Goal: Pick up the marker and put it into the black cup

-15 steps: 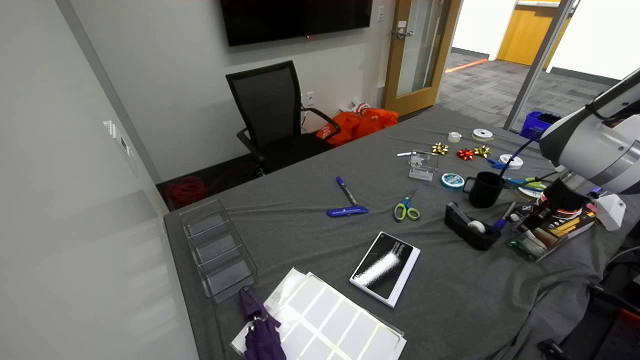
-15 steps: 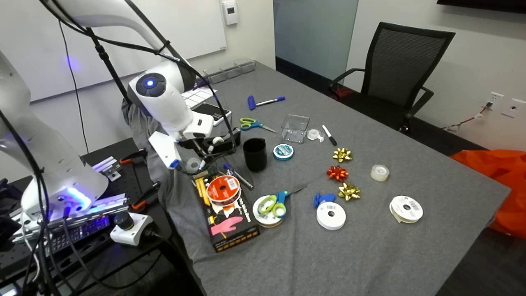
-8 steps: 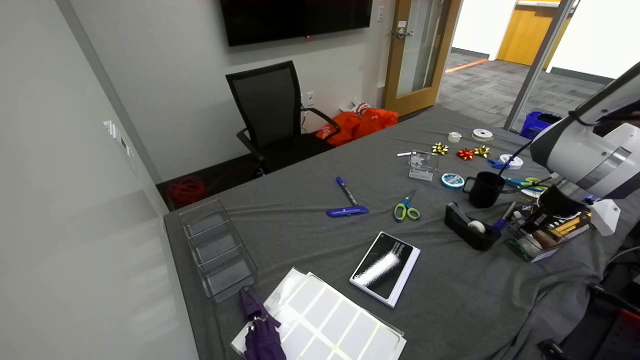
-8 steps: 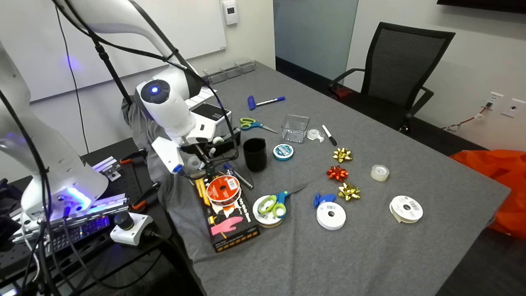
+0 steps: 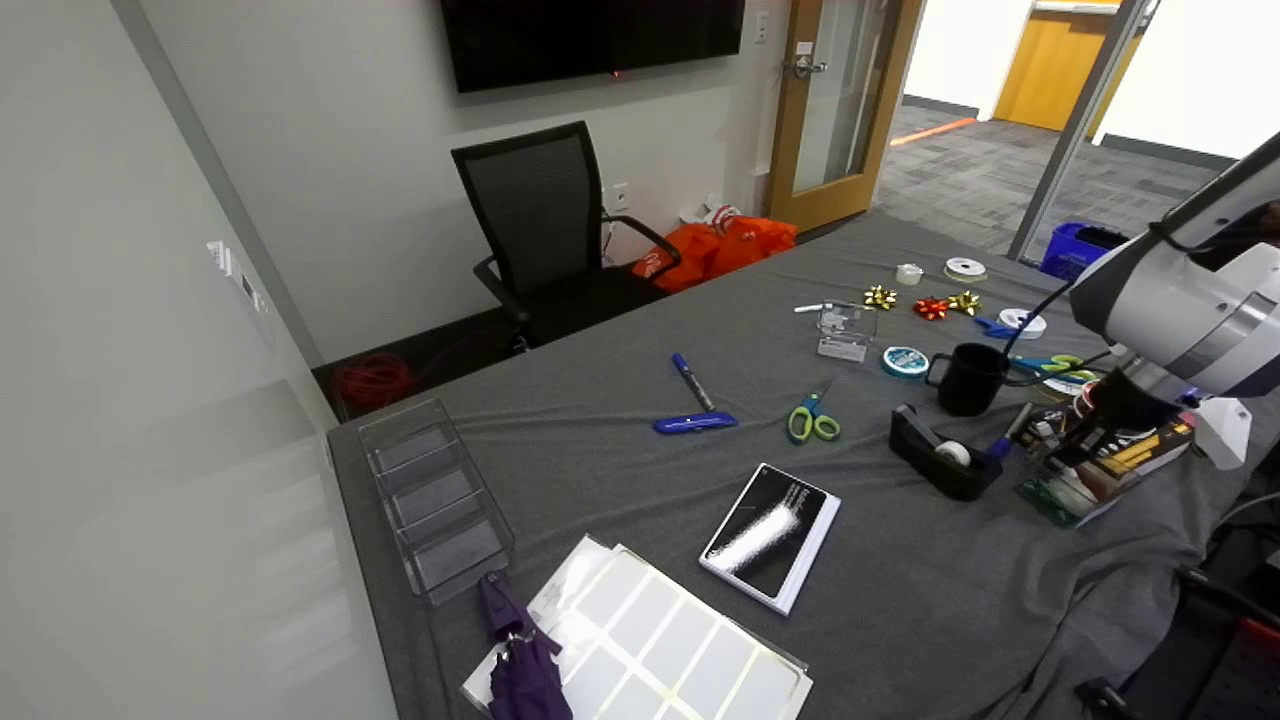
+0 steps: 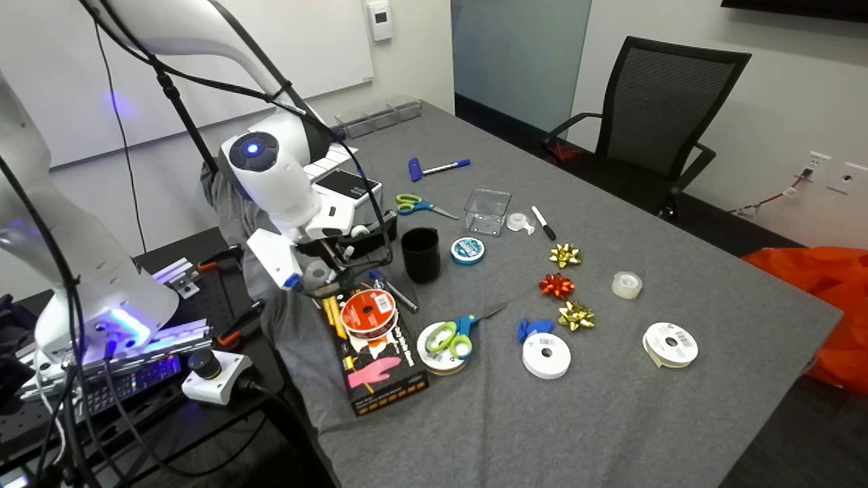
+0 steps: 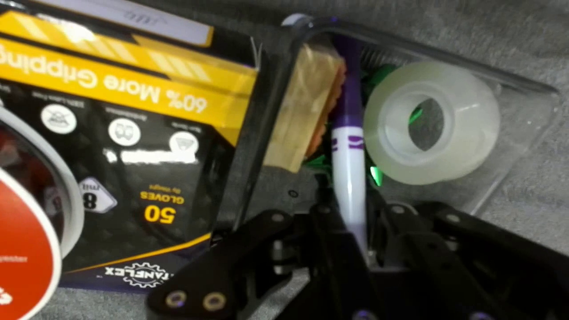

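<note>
One glossy marker point(image 7: 349, 160) (slim, cylindrical)

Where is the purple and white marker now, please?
In the wrist view, the marker is right of centre, in the gripper, just left of the translucent tape roll.

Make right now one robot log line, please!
claw: closed on purple marker | purple marker: not yet in cup | cup: upright

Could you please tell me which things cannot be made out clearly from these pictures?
Marker, wrist view: near end blurred, partly hidden by the fingers.
Black cup, both exterior views: inside bottom hidden by its wall.
Red ribbon spool, wrist view: cut off by the left edge.
Green thing, wrist view: partly covered by the tape roll.
</note>
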